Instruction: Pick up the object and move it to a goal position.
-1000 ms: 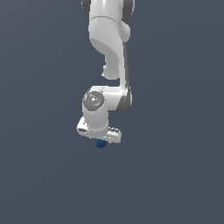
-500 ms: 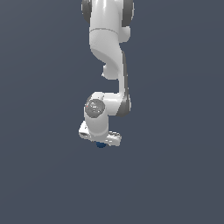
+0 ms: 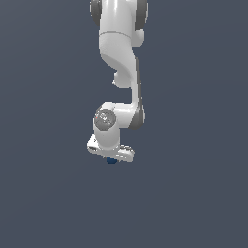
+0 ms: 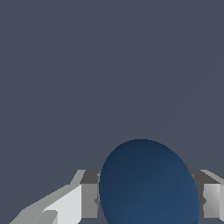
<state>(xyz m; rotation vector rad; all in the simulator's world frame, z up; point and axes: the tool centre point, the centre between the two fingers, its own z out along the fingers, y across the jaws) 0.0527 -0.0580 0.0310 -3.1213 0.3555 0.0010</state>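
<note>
Small, smooth, dark blue ball (image 4: 148,183) is what we see filling the space between the two fingers of the white claw (image 4: 146,201) in the wrist view, its surface plain and unmarked, with a soft shading from a lighter blue on one flank to a deeper navy on the other. In that close view its outline looks slightly egg-shaped, but we take it for a round ball, so we cannot name a long axis or a direction in which it points. The grey inner pads (image 4: 89,200) of the fingers sit right against the ball on either side, so the claw is closed upon it and grips it across its middle. In the exterior view we see the same ball (image 3: 111,160) only as a little blue spot peeping out beneath the white claw (image 3: 111,156), much narrower than the claw itself, at the lower end of the white jointed robot arm (image 3: 118,63) that comes down from the top of the picture. Behind everything we see only a uniform dark grey-blue background (image 3: 193,145), and we cannot tell whether the ball touches any surface under it.
</note>
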